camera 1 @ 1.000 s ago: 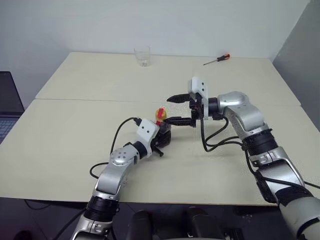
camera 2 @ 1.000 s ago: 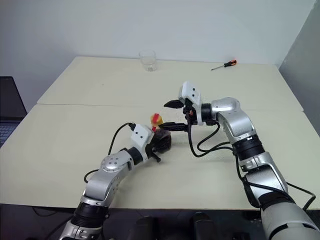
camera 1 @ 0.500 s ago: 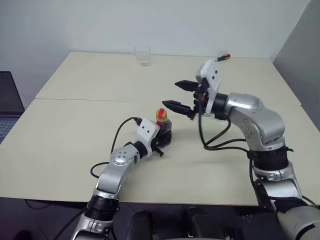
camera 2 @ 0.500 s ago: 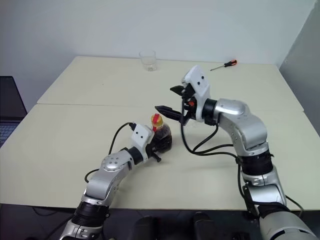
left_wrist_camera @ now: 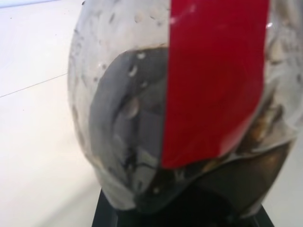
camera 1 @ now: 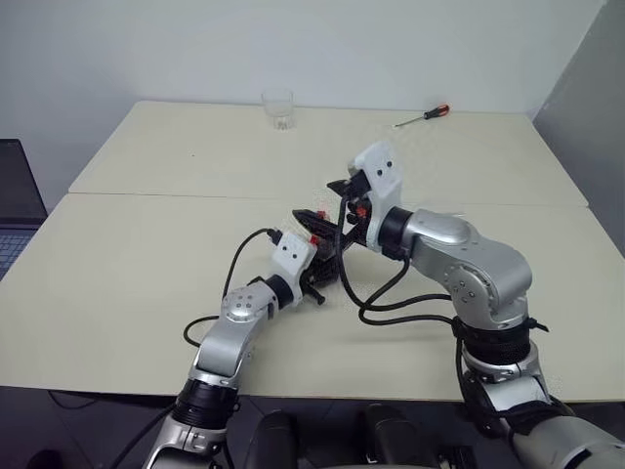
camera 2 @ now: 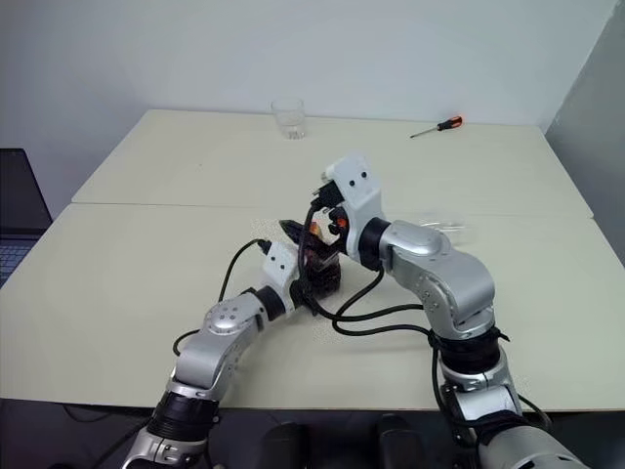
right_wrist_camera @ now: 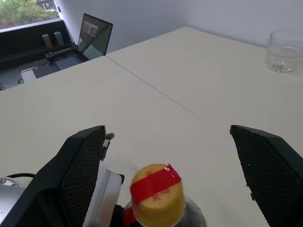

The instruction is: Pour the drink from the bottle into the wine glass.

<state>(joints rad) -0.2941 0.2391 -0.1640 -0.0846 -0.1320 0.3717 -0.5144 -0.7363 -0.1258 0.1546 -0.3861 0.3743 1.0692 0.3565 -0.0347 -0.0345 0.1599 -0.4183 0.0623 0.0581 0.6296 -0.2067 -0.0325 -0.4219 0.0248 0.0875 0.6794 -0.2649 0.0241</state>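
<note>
The bottle (right_wrist_camera: 158,201) stands upright on the counter (camera 1: 146,254) near the middle of the head views, grasped low on its body by the left fingers (camera 1: 317,278), which are clenched around it. In the left wrist view the bottle's clear wall is right against the camera, with the red label (left_wrist_camera: 215,80) running down it, droplets on the inside and the dark drink (left_wrist_camera: 246,184) pooled at the base. From the right wrist view its yellowish top shows with a red strip (right_wrist_camera: 154,185) across it.

The right gripper (right_wrist_camera: 173,165) hangs just above and behind the bottle's top, pointing toward the left of the frame. Its two fingers (right_wrist_camera: 83,165) are spread wide and released, holding nothing; one sits on each side of the cap without touching it.

At the far edge of the counter, in the upper middle of the left eye frame, stands a short clear tumbler (camera 1: 278,109). Right of it, near the upper right corner of the counter, lies a screwdriver (camera 1: 424,116) with an orange and black handle. A faint clear object (camera 2: 444,227) lies on the counter just beyond the right arm; what it is cannot be told. A seam (camera 1: 176,195) runs across the counter behind the bottle. A laptop (camera 1: 18,200) sits at the left edge of the frame, off the counter.
</note>
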